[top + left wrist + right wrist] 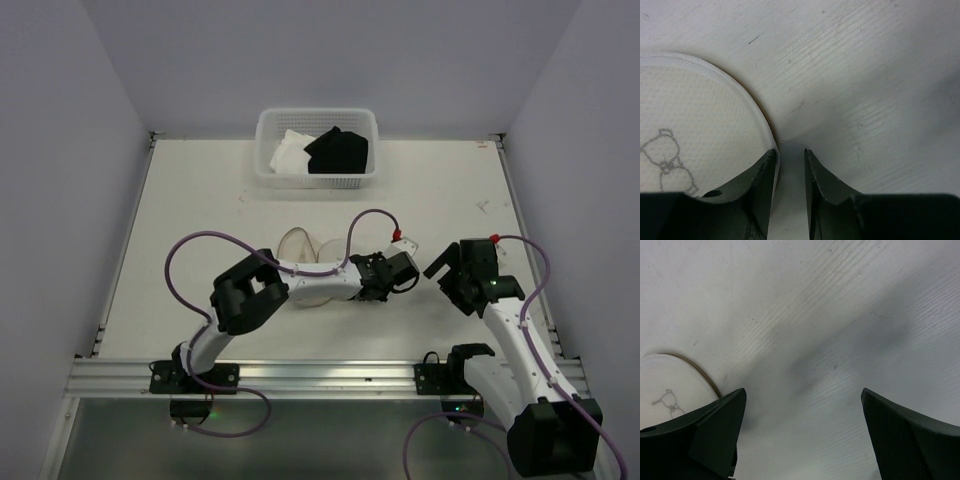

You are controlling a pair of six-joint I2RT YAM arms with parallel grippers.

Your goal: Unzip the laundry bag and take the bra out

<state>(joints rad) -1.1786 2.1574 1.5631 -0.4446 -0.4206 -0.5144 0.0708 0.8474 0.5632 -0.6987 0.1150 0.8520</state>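
Counter (200,200) space is wide and white. The laundry bag (700,110) lies flat on it near the middle, partly under the left arm. The left hand (790,152) sits at the bag's rim, one finger touching it. It is almost clenched with a thin gap and holds nothing. The right hand (802,395) is spread wide and released, near the bag. No zip pull shows, so I think the hands must find it along the rim first. The white basket (317,183) of clothes stands well apart at the back. A purple cable (370,213) loops near the bag and could get in the way.
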